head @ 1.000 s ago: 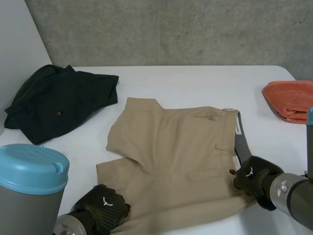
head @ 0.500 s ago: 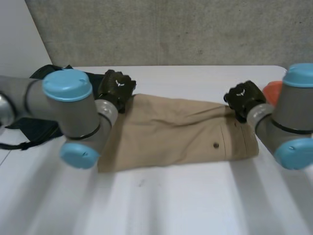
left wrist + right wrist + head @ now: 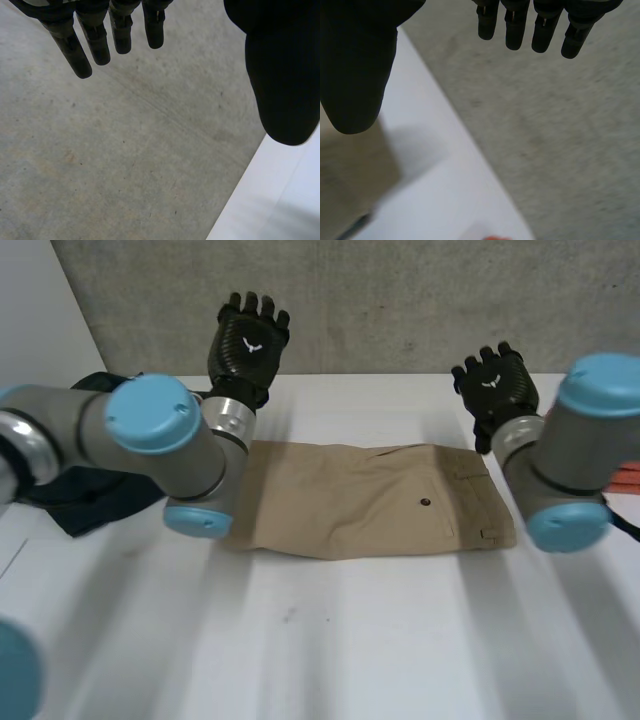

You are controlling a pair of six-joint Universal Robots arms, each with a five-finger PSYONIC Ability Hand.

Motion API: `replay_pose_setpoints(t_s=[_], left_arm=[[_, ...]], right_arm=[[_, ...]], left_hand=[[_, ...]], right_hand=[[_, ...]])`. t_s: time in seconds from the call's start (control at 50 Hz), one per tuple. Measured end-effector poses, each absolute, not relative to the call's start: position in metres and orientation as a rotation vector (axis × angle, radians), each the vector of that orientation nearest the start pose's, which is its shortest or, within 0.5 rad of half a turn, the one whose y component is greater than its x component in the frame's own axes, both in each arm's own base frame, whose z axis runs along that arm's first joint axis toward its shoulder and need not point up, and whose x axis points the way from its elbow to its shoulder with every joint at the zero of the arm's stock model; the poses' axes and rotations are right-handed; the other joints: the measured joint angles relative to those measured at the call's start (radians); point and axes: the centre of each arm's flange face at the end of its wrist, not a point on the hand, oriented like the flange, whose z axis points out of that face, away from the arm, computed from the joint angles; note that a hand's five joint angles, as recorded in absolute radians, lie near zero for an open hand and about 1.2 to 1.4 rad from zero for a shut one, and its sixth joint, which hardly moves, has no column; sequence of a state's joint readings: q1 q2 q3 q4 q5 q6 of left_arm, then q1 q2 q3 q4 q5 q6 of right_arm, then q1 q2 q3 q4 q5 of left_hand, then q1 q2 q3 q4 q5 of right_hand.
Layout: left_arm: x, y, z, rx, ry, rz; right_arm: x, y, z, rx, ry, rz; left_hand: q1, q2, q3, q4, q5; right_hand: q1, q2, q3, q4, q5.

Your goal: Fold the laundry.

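Tan shorts [image 3: 365, 500] lie folded in half on the white table [image 3: 350, 640], a flat band with the waistband at the right end. My left hand [image 3: 247, 340] is raised above the table's far edge, past the shorts' left end, fingers [image 3: 82, 45] straight and spread, holding nothing. My right hand [image 3: 492, 385] is raised beyond the shorts' right end, fingers [image 3: 540, 30] straight and apart from the thumb [image 3: 355, 75], empty. A tan patch of the shorts [image 3: 342, 185] lies below that thumb.
A dark green garment [image 3: 80, 495] lies at the table's left, partly behind my left arm. An orange cloth [image 3: 625, 478] sits at the right edge. A concrete wall [image 3: 400, 300] stands behind the table.
Both hands carried the near edge of the shorts over to the far edge, folding them in half, then let go and rose with fingers spread.
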State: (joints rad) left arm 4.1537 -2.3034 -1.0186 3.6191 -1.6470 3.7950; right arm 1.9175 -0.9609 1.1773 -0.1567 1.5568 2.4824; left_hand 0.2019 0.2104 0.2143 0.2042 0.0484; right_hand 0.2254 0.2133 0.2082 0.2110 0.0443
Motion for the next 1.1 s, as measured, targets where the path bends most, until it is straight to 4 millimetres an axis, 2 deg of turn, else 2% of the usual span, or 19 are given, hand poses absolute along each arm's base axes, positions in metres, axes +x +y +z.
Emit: replay_pose_setpoints(t_s=[0.06, 0.1, 0.12, 0.14, 0.24, 0.4, 0.44, 0.46, 0.52, 0.6, 0.64, 0.7, 0.78, 0.86, 0.9, 0.94, 0.98, 1.06, 1.1], left_arm=[[-0.355, -0.325, 0.251, 0.942, 1.578, -2.444], [-0.351, -0.309, 0.255, 0.949, 1.621, -2.452], [-0.350, -0.306, 0.255, 0.952, 1.631, -2.453], [-0.347, -0.296, 0.254, 0.962, 1.663, -2.453], [-0.343, -0.272, 0.242, 1.004, 1.766, -2.439], [-0.345, -0.256, 0.223, 1.043, 1.876, -2.415], [-0.346, -0.255, 0.221, 1.043, 1.890, -2.415], [-0.347, -0.255, 0.220, 1.042, 1.895, -2.415], [-0.347, -0.254, 0.219, 1.041, 1.902, -2.417], [-0.348, -0.254, 0.220, 1.040, 1.902, -2.420], [-0.347, -0.254, 0.221, 1.037, 1.899, -2.423], [-0.347, -0.254, 0.225, 1.029, 1.891, -2.432], [-0.344, -0.252, 0.232, 1.017, 1.880, -2.443], [-0.339, -0.249, 0.237, 1.009, 1.873, -2.450], [-0.337, -0.247, 0.240, 1.004, 1.869, -2.454], [-0.334, -0.246, 0.242, 0.998, 1.867, -2.456], [-0.332, -0.245, 0.245, 0.989, 1.867, -2.460], [-0.329, -0.244, 0.248, 0.965, 1.877, -2.473], [-0.328, -0.244, 0.249, 0.956, 1.882, -2.479]], right_arm=[[0.255, -0.344, 0.213, -1.197, 2.238, -2.077], [0.241, -0.332, 0.205, -1.175, 2.337, -1.901], [0.239, -0.331, 0.205, -1.172, 2.345, -1.887], [0.229, -0.324, 0.197, -1.145, 2.415, -1.766], [0.213, -0.316, 0.177, -1.088, 2.509, -1.606], [0.215, -0.329, 0.146, -1.072, 2.451, -1.687], [0.217, -0.333, 0.139, -1.077, 2.428, -1.707], [0.219, -0.335, 0.134, -1.081, 2.415, -1.718], [0.221, -0.339, 0.128, -1.082, 2.396, -1.734], [0.220, -0.341, 0.124, -1.077, 2.395, -1.739], [0.214, -0.343, 0.124, -1.062, 2.413, -1.741], [0.195, -0.351, 0.132, -1.017, 2.462, -1.766], [0.158, -0.361, 0.150, -0.967, 2.547, -1.824], [0.133, -0.366, 0.163, -1.008, 2.610, -1.870], [0.124, -0.368, 0.169, -1.094, 2.631, -1.900], [0.126, -0.368, 0.175, -1.199, 2.608, -1.934], [0.139, -0.365, 0.182, -1.309, 2.535, -1.985], [0.189, -0.352, 0.198, -1.510, 2.252, -2.120], [0.207, -0.346, 0.201, -1.557, 2.145, -2.158]], left_hand=[[0.000, 0.000, 0.000, 0.000, 0.000], [0.000, -0.001, 0.000, 0.000, 0.000], [0.000, -0.001, 0.000, 0.000, 0.000], [0.000, -0.001, 0.000, 0.000, 0.000], [0.000, -0.001, 0.000, 0.000, 0.000], [0.000, -0.001, 0.000, 0.000, 0.000], [0.000, -0.001, 0.000, 0.000, 0.000], [0.000, -0.001, 0.000, 0.000, 0.000], [0.000, -0.001, 0.000, 0.000, 0.000], [0.000, -0.001, 0.000, 0.000, 0.000], [0.000, -0.001, 0.000, 0.000, 0.000], [0.000, -0.001, 0.000, 0.000, 0.000], [0.000, -0.001, 0.000, 0.000, 0.000], [0.000, -0.001, 0.000, 0.000, 0.000], [0.000, -0.001, 0.000, 0.000, 0.000], [0.000, -0.001, 0.000, 0.000, 0.000], [0.000, -0.001, 0.000, 0.000, 0.000], [0.000, -0.001, 0.000, 0.000, 0.000], [0.000, -0.001, 0.000, 0.000, 0.000]], right_hand=[[0.020, 0.036, 0.042, 0.041, 0.036], [0.073, 0.093, 0.099, 0.095, 0.091], [0.084, 0.104, 0.109, 0.105, 0.104], [0.105, 0.116, 0.126, 0.124, 0.124], [0.107, 0.116, 0.130, 0.127, 0.132], [0.127, 0.131, 0.152, 0.143, 0.148], [0.326, 0.313, 0.327, 0.324, 0.324], [0.546, 0.583, 0.585, 0.579, 0.556], [0.810, 0.928, 0.918, 0.917, 0.889], [0.848, 0.959, 0.964, 0.979, 0.938], [0.848, 0.959, 0.964, 0.982, 0.939], [0.848, 0.959, 0.964, 0.983, 0.939], [0.848, 0.959, 0.964, 0.984, 0.939], [0.848, 0.959, 0.964, 0.985, 0.939], [0.848, 0.959, 0.964, 0.985, 0.939], [0.862, 0.959, 0.964, 0.985, 0.939], [0.863, 0.959, 0.965, 0.985, 0.944], [0.863, 0.959, 0.977, 0.985, 0.952], [0.863, 0.959, 0.977, 0.985, 0.952]])
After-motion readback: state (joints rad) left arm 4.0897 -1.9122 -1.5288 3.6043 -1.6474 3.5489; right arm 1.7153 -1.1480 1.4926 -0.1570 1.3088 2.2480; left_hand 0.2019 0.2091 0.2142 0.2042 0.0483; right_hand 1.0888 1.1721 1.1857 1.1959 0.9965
